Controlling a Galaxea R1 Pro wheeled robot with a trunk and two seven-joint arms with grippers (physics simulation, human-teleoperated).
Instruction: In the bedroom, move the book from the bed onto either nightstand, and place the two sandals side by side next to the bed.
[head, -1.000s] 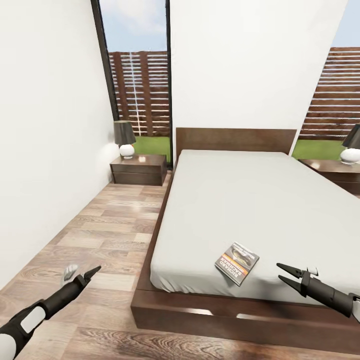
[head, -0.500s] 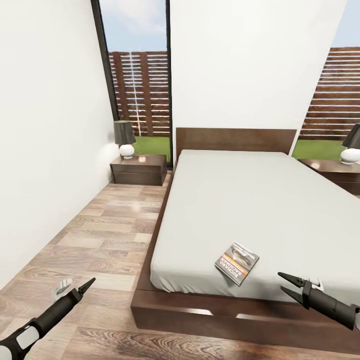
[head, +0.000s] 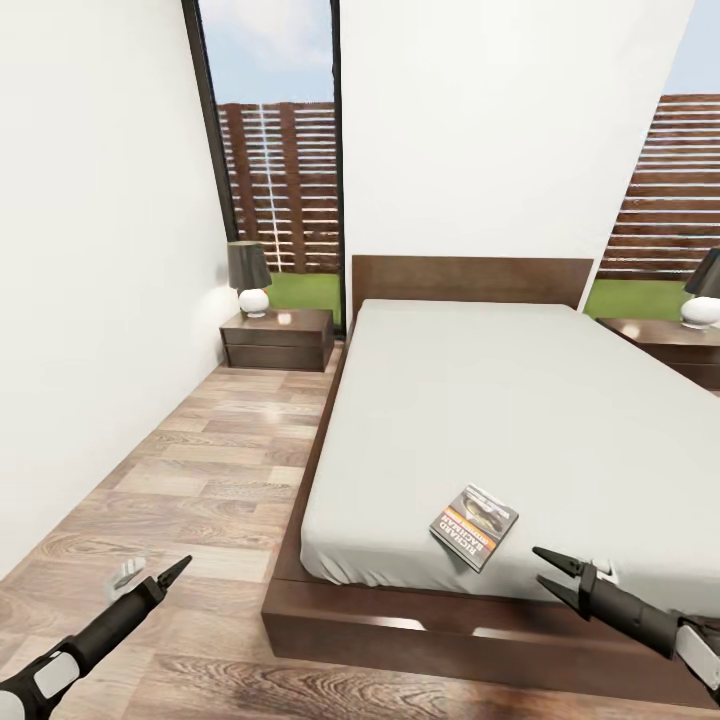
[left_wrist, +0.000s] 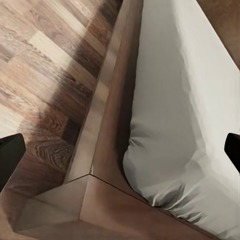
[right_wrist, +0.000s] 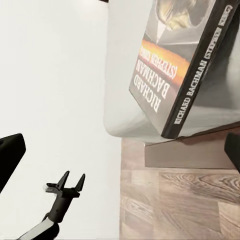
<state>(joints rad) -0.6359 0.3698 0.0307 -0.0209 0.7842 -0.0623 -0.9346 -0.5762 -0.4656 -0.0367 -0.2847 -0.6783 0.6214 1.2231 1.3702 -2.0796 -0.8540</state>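
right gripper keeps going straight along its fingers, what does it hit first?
Most likely the book: the open right gripper points up-left toward its near corner, low over the bed. Depth is unclear, so it might brush the mattress edge first.

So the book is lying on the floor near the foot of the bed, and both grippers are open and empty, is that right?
Not quite. The book lies on the bed's mattress near its foot end, not on the floor; the head view shows it. The rest holds: the left gripper and the right gripper are both open and empty.
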